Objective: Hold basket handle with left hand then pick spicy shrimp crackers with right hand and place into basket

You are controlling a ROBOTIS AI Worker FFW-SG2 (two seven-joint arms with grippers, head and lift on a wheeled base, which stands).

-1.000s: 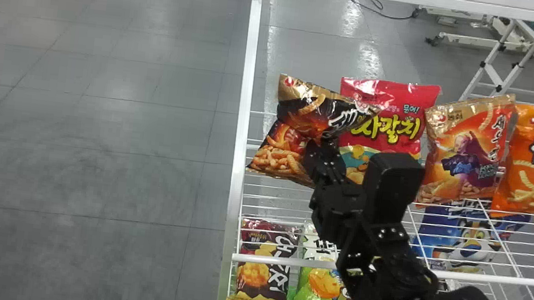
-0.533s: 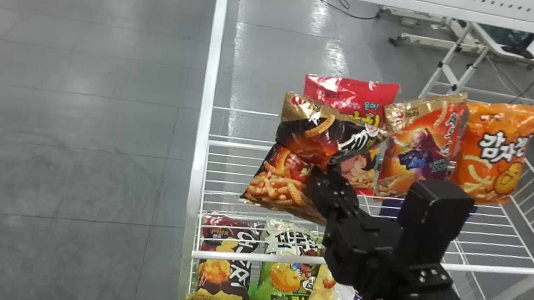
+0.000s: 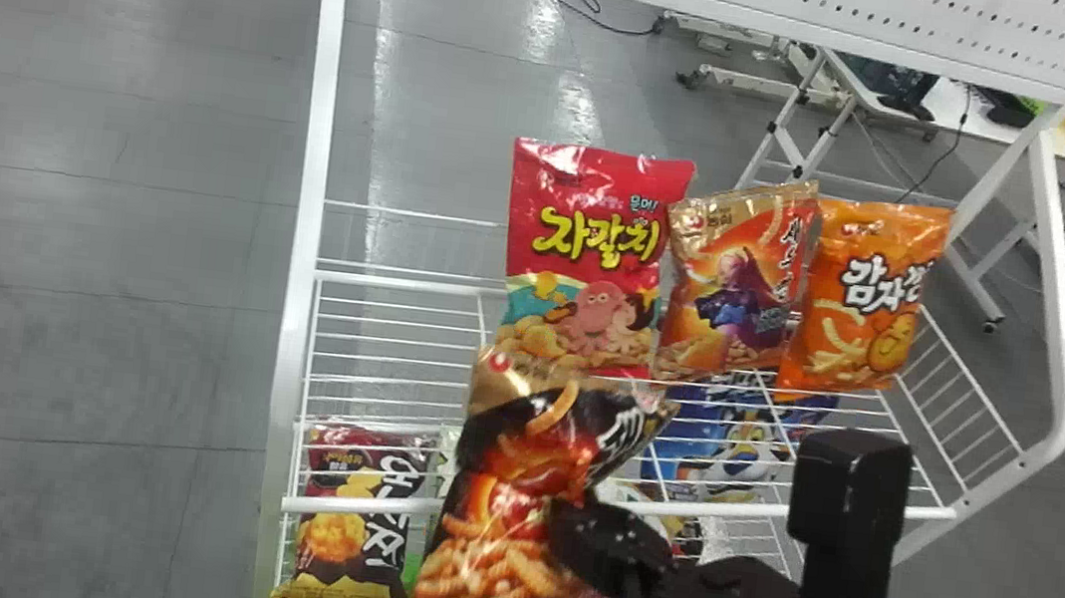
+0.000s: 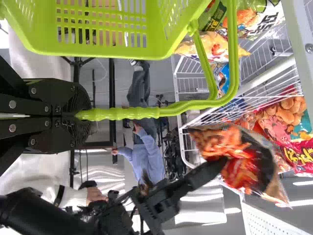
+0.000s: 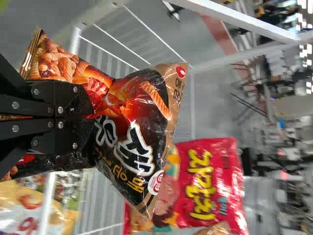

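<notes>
Right gripper [image 5: 89, 116] clamps crackers [image 5: 159, 93] mid-bag, left gripper [image 4: 82, 115] grips handle [image 4: 137, 112]; hold basket [image 4: 107, 50] steady, clear rail [image 3: 749, 511], lower slowly.

glossy film, smooth plastic, painted metal
the crackers [image 5: 142, 112] are wrapped in thin, shiny, creased plastic film; the red bag [image 3: 594, 196] has the same gloss. the basket [image 4: 146, 51] is smooth plastic with a soft sheen, its handle [image 4: 120, 113] rippled along the grip. the rack [image 3: 314, 164] looks like smooth painted metal. the right gripper [image 3: 582, 527] and left gripper [image 4: 80, 115] are matt with shiny metal screws. the floor [image 3: 87, 339] is smooth, faintly reflective.
</notes>
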